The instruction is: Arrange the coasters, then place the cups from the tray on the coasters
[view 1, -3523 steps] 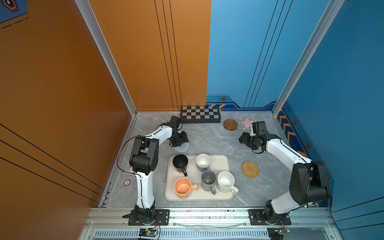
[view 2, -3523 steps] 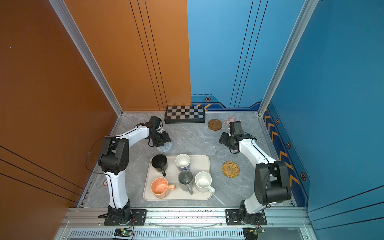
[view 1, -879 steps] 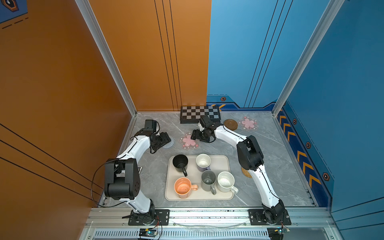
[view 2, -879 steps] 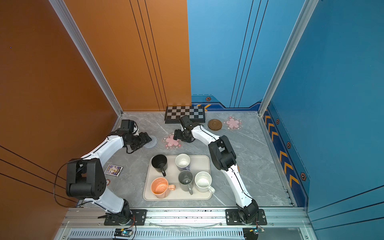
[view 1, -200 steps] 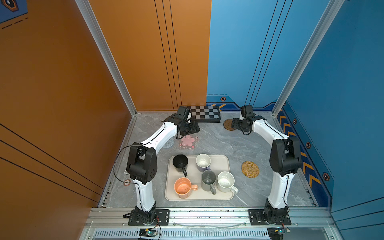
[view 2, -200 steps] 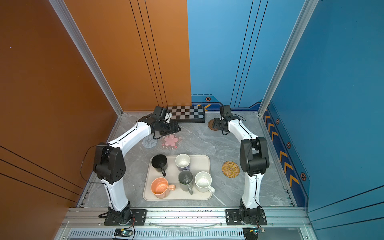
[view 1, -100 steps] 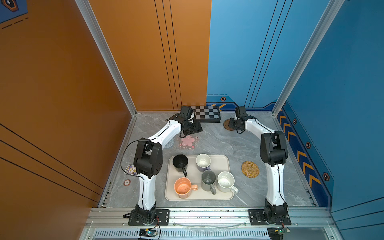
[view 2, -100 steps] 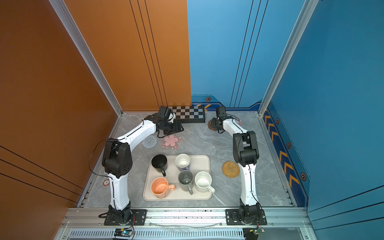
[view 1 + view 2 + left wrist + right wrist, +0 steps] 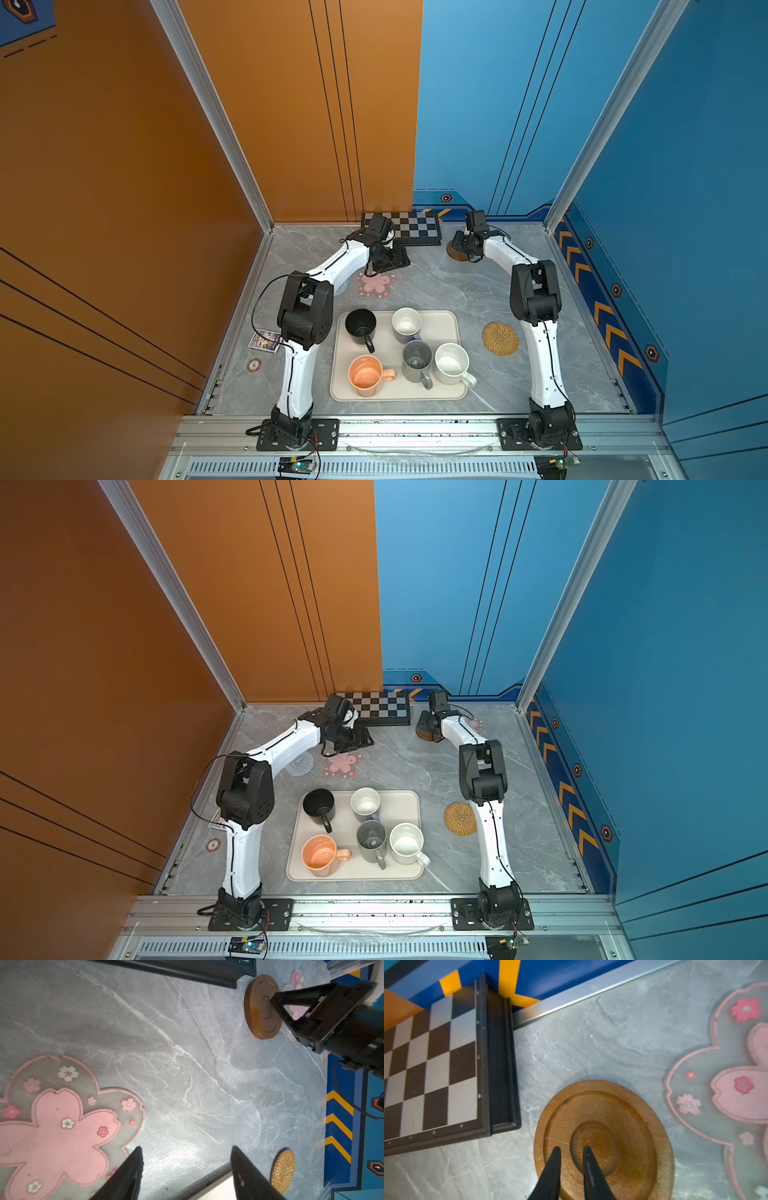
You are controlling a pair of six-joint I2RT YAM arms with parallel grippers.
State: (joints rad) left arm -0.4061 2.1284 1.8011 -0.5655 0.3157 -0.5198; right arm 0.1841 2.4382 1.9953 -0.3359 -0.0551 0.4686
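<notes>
The right end effector [image 9: 572, 1152], nearly clenched, is seen over the wooden coaster [image 9: 623, 1126] at the desk's [image 9: 436, 282] 12 o'clock, while the released left end effector [image 9: 186, 1152] is held by the pink coaster [image 9: 56, 1126].

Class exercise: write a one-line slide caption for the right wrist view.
Right gripper, its narrowed jaws over the brown wooden coaster, between checkerboard and pink flower coaster.

Looks like a robot test cell in a lab, not a home: orange and blue panel walls [image 9: 291, 124], aluminium frame posts [image 9: 216, 112], grey marble-look table [image 9: 457, 282], two arms bolted to a rail [image 9: 415, 428] with loose wiring.
</notes>
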